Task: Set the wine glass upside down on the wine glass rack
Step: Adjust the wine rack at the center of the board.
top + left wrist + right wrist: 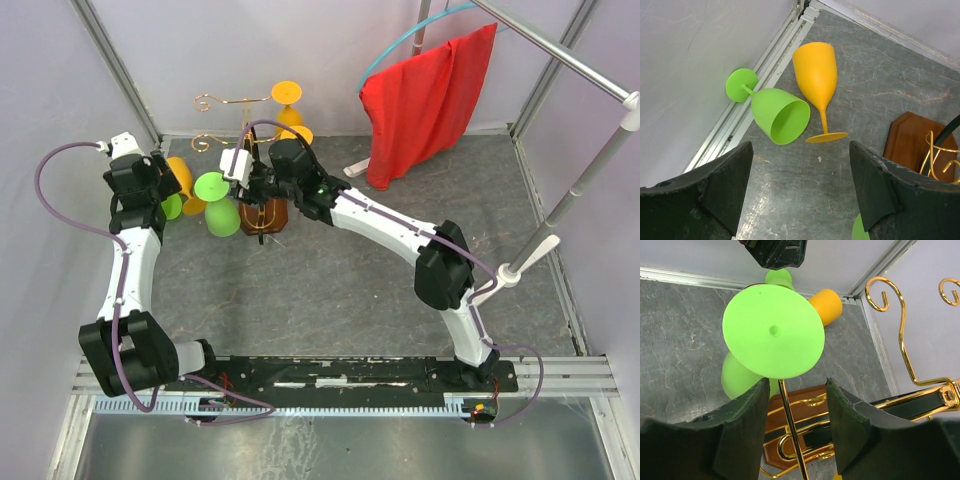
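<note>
Right wrist view: the green glass (772, 335) shows its foot face-on, so the stem is hidden and the bowl mostly covered. Left wrist view: the rack (914, 140) is cut off at the right edge. A green scrap (858, 232) at the bottom edge is possibly another glass.

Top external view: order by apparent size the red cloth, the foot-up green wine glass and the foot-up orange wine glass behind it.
1. red cloth.
2. green wine glass.
3. orange wine glass: it is farther off and partly behind the right arm.
</note>
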Available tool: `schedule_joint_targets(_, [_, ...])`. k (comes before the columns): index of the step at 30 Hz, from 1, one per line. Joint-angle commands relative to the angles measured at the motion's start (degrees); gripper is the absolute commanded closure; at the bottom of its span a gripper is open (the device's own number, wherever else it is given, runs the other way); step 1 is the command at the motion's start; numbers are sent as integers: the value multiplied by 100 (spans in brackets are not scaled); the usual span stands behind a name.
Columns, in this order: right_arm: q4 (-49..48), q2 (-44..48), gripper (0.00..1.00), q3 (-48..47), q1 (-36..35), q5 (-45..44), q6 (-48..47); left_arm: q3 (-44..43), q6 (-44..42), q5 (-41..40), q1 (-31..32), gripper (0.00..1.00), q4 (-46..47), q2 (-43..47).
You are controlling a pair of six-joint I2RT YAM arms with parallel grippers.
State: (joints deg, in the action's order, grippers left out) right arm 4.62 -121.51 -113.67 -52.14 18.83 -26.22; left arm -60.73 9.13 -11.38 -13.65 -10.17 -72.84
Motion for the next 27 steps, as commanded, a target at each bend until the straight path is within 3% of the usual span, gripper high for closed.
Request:
schedule_joint_targets(1, [-376,-84,44,-298,-33,-120,-180,18,237,125,-15,16,299,62])
schedule_joint_targets(16, [-879,-201,59,-343,-29,200,260,156,353,182,-6,17,385,130])
schedule_joint_targets(27, [-1118,-370,63,-590,-25,360,478,205,344,195,-5,17,349,219])
